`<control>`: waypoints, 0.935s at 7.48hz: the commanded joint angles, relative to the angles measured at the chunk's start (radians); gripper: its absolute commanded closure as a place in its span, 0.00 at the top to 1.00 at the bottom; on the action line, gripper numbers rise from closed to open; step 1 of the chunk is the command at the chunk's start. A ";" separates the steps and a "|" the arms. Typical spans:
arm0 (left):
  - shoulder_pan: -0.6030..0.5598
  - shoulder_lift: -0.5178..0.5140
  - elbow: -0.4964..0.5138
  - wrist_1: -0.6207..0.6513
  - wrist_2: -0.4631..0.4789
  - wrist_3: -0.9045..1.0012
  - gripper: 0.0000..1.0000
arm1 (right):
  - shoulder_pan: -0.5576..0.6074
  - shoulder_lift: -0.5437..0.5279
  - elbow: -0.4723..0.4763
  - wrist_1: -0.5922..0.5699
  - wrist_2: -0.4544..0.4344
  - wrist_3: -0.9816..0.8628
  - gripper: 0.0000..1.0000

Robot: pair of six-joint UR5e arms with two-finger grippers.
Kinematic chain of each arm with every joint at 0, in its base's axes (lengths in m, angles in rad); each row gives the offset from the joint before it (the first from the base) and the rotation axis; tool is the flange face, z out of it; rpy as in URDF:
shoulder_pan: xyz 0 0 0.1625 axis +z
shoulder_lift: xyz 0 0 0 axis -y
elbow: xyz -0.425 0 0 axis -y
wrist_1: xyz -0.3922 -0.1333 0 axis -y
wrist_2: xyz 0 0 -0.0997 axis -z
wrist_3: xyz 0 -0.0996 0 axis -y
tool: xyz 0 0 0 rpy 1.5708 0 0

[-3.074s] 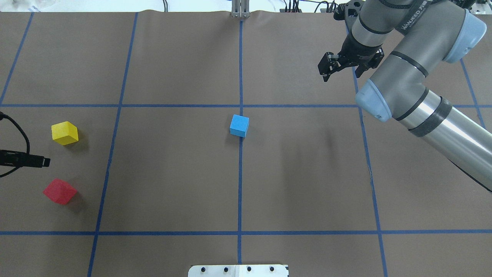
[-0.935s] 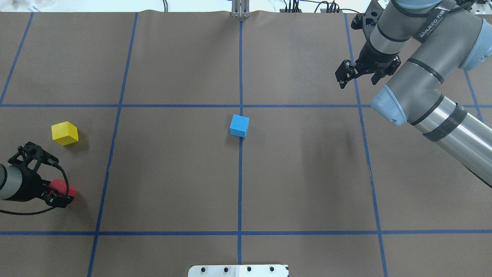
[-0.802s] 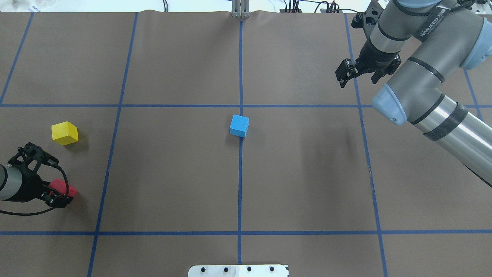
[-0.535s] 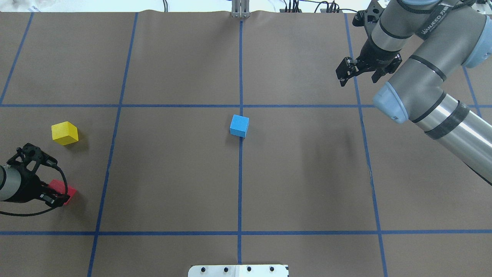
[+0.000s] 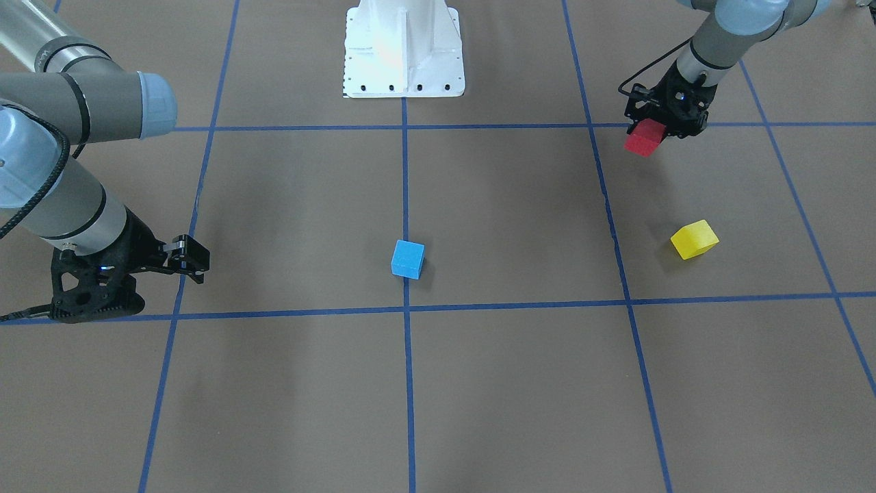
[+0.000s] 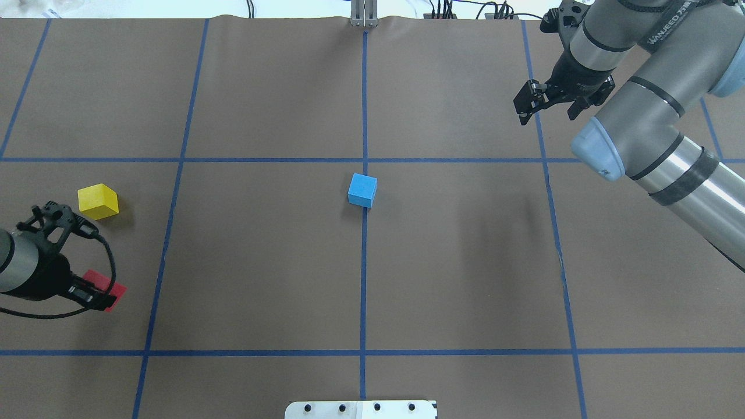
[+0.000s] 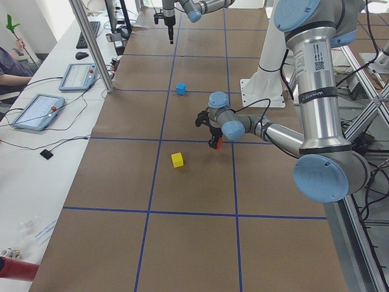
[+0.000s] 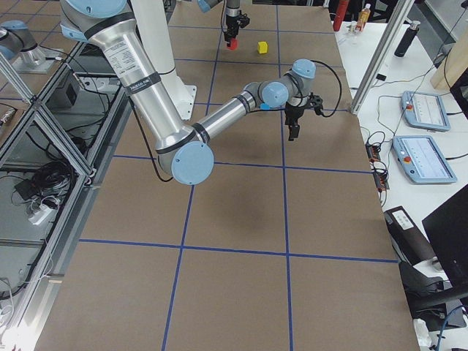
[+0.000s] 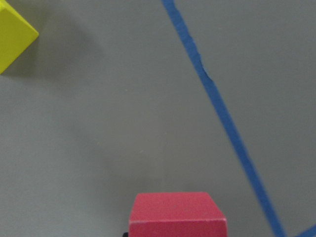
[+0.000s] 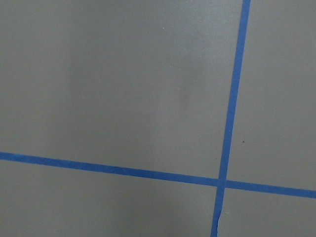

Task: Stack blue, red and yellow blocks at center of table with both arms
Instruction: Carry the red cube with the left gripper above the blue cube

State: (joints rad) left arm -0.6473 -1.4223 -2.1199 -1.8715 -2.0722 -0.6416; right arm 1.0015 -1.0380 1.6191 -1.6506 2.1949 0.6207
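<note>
Blue block (image 6: 362,190) is sitting on the brown surface (image 6: 262,273), on the centre blue tape line (image 6: 364,87). All positions below are taken from it.

- Left gripper (image 6: 98,298): working well off to the robot's left of the blue block and a little nearer the robot's base. Its fingers are clamping the red block (image 6: 113,287). The left wrist view is showing the red block square between them. The block is clearing the surface.
- Yellow block (image 6: 98,201): lying on the same side of the blue block, near the red block but apart from it, away from the base, untouched.
- Right gripper (image 6: 548,106): hovering well off to the robot's right of the blue block and farther from the base. Its fingers are standing apart, carrying nothing.
</note>
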 commanded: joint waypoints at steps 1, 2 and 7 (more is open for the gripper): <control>-0.049 -0.412 -0.032 0.510 -0.026 -0.022 0.00 | 0.075 -0.040 -0.001 0.000 0.035 -0.118 1.00; -0.049 -0.664 0.059 0.717 -0.022 -0.077 0.00 | 0.135 -0.062 -0.014 -0.005 0.037 -0.195 1.00; -0.017 -1.076 0.564 0.498 -0.022 -0.260 0.00 | 0.408 -0.218 -0.136 -0.005 0.121 -0.657 1.00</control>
State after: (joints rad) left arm -0.6726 -2.4650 -1.6716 -1.2307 -2.0960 -0.8931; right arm 1.3524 -1.2146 1.5017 -1.6542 2.2968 0.0420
